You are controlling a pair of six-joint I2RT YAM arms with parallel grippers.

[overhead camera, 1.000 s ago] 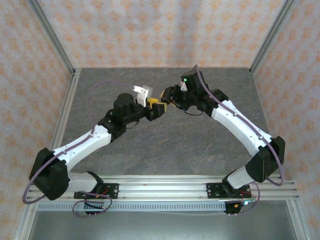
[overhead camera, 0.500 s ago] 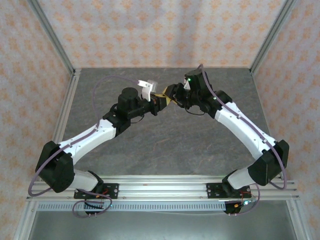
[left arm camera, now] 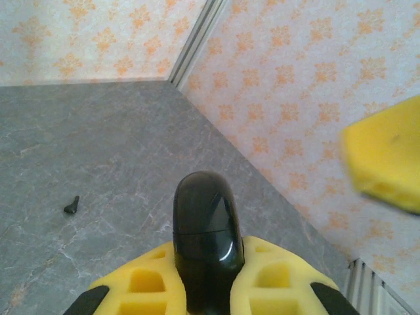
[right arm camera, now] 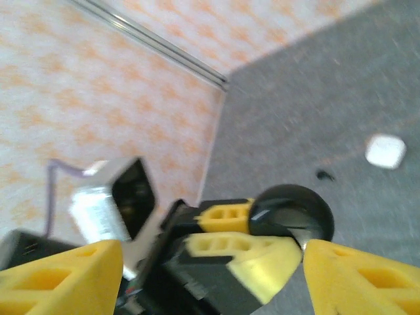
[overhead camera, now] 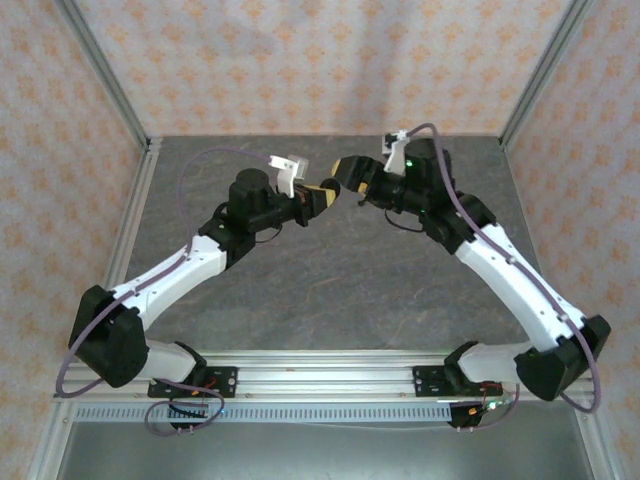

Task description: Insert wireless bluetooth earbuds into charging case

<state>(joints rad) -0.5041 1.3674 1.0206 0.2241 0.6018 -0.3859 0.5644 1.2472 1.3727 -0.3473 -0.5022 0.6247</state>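
**Black charging case held in the left gripper above the table, right gripper open beside it**

Left wrist view: the left gripper [left arm camera: 207,256] is closed on the black case [left arm camera: 203,223]. Its two yellow fingers [left arm camera: 147,279] press the case's lower half from nine and three o'clock. The rounded top of the case sticks out past the fingertips toward twelve o'clock. A fine seam runs across the case, and the lid looks closed. The case is off the grey table [left arm camera: 98,131]. One tiny black earbud [left arm camera: 71,206] lies on the table at about nine o'clock from the case, well apart from it and from the gripper. A blurred yellow finger of the other arm enters at two o'clock.

Right wrist view: the right gripper [right arm camera: 209,262] is spread wide with nothing between its fingers, which sit at seven and five o'clock in the view. Ahead of them the black case [right arm camera: 292,213] sits in the left gripper's grip, untouched by the right fingers. The black earbud [right arm camera: 323,175] lies on the table at one o'clock from the case. A small white object [right arm camera: 385,151] lies farther out at two o'clock, too blurred to identify.

Top view: the two grippers meet near the middle of the table's far half, the right one at about one o'clock from the left.
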